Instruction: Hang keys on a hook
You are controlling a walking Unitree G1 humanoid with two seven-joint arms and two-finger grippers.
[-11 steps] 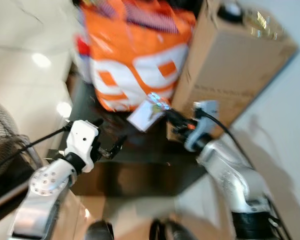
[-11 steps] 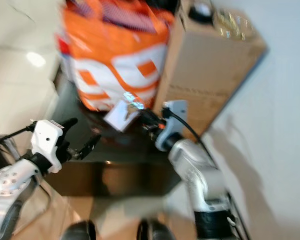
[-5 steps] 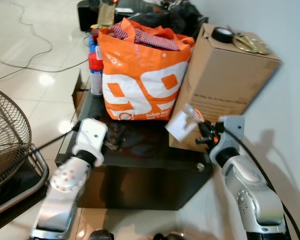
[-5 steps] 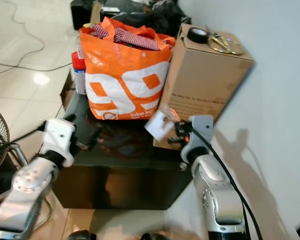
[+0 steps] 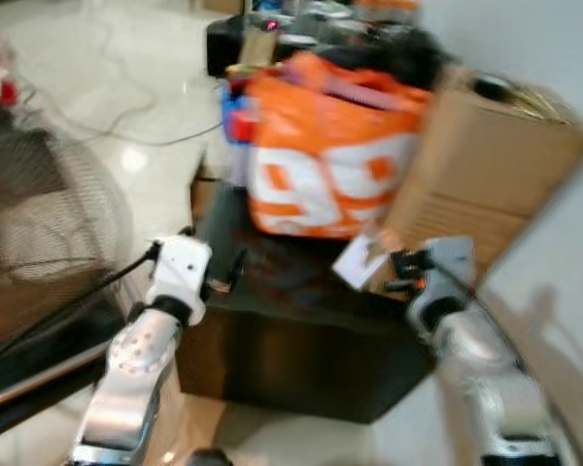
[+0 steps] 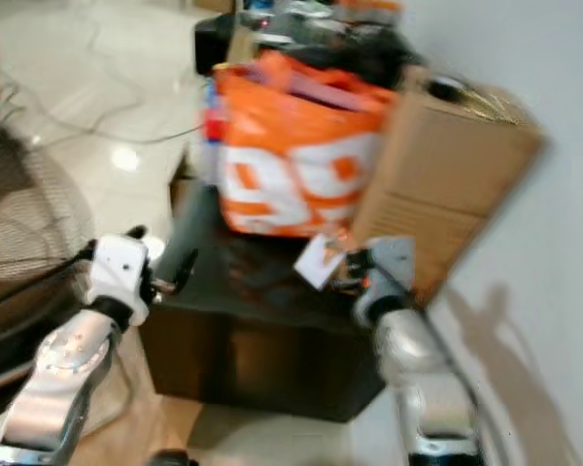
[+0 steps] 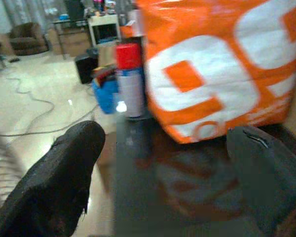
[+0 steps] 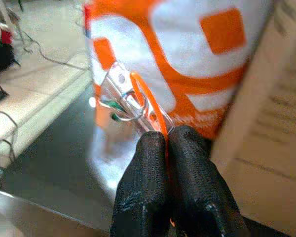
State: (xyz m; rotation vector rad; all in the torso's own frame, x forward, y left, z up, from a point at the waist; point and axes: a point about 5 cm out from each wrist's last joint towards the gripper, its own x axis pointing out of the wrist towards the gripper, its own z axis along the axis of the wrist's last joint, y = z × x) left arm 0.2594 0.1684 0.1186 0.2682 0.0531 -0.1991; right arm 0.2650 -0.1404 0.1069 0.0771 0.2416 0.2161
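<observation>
Keys (image 8: 126, 101) are clenched in the right gripper (image 8: 167, 143), pinched by an orange loop with a metal ring and a clear tag jutting past the fingertips toward the orange bag (image 8: 187, 54). They are held above the dark table (image 5: 301, 301), beside the box (image 5: 486, 184). The left gripper (image 7: 163, 148) is spread wide, holding nothing. No hook can be made out.

— What's the room like?
— Glossy pale tile floor (image 5: 126, 146) across the upper left, catching bright reflections, with a cable (image 6: 126, 126) trailing over it. A plain white wall (image 6: 525, 58) fills the right side.
— Furniture?
— A low dark table (image 5: 301, 320) at centre, and a wire fan guard (image 5: 49, 223) at the left edge.
</observation>
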